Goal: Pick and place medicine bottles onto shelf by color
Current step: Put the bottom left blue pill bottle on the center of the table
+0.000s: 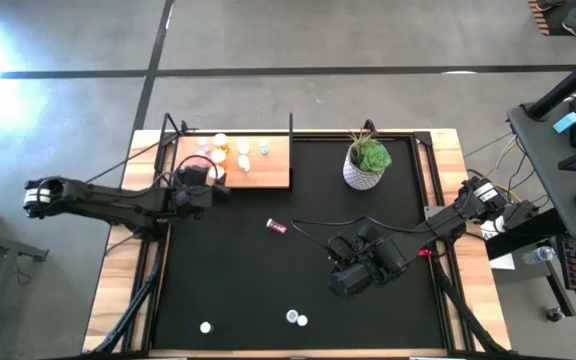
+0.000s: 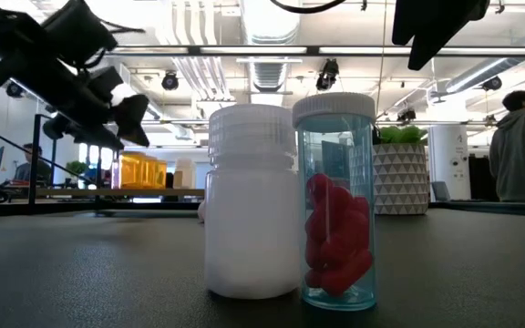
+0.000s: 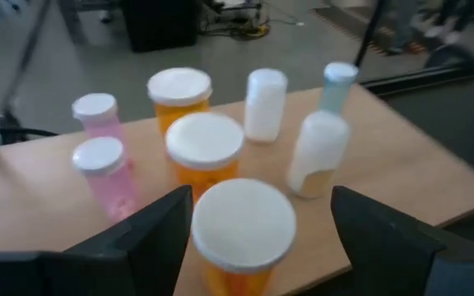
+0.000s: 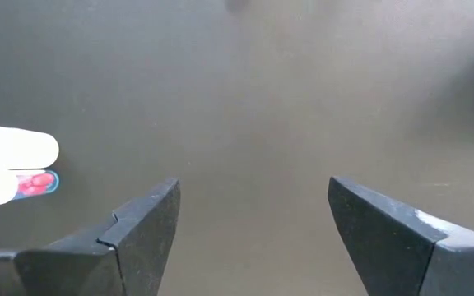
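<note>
The wooden shelf (image 1: 258,172) lies at the far left of the black mat (image 1: 268,290). On it stand two pink bottles (image 3: 105,168), three orange bottles, two white bottles (image 3: 315,152) and a pale blue one (image 3: 336,82). My left gripper (image 3: 262,197) is open at the shelf's near edge. Its fingers stand on either side of the nearest orange bottle (image 3: 241,226), which stands upright on the shelf. My right gripper (image 4: 253,193) is open and empty above the mat, right of centre (image 1: 346,282). A pink bottle (image 1: 276,227) lies on its side mid-mat.
A white bottle (image 2: 252,205) and a clear blue bottle of red pills (image 2: 335,205) stand together at the mat's near edge. Another white-capped bottle (image 1: 205,327) stands to their left. A white-potted plant (image 1: 367,160) stands at the far right. A person (image 2: 522,150) shows in the room behind.
</note>
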### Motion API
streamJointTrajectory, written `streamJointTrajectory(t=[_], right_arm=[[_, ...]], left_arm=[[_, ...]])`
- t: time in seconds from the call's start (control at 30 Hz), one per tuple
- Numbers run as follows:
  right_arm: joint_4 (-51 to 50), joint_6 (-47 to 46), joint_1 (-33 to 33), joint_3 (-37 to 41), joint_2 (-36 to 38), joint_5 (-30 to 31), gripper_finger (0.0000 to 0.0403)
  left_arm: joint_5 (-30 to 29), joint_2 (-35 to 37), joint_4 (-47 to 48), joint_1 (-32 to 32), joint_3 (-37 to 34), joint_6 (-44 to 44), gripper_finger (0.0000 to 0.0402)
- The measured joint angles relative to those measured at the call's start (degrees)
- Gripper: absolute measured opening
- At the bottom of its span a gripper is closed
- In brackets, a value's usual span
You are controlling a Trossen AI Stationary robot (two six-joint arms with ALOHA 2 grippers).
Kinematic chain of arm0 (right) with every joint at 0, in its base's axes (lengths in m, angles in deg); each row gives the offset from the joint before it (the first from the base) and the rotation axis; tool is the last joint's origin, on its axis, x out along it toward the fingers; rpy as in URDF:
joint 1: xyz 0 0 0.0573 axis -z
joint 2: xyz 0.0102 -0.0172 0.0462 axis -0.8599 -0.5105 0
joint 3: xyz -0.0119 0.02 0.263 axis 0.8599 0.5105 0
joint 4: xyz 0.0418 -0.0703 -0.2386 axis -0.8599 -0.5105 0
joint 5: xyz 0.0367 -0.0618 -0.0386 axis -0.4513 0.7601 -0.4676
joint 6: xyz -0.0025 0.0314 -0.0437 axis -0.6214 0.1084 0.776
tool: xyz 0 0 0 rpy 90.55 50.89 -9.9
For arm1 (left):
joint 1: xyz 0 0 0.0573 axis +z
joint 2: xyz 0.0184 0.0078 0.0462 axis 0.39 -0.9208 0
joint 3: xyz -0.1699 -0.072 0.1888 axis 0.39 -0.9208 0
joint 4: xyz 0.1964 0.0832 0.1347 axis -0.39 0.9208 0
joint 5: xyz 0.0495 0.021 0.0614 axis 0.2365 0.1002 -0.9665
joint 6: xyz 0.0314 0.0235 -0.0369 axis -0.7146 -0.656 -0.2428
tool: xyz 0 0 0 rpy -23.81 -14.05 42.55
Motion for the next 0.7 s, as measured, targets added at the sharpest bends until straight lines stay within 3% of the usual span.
streamJointTrajectory(t=[0.23,0.47,0.7], right_arm=[[0.3,0.0,0.0,0.0,0.0,0.0,0.0295],[0.7,0.0,0.0,0.0,0.0,0.0,0.0303],[0.9,0.0,0.0,0.0,0.0,0.0,0.03]], left_arm=[[6.7,6.0,0.0,0.0,3.7,-6.2,0.0273],[11.1,6.3,0.2,-1.4,14.3,-18.1,0.0273],[23.9,-0.3,8.2,-9.4,25.3,-10.9,0.0273]])
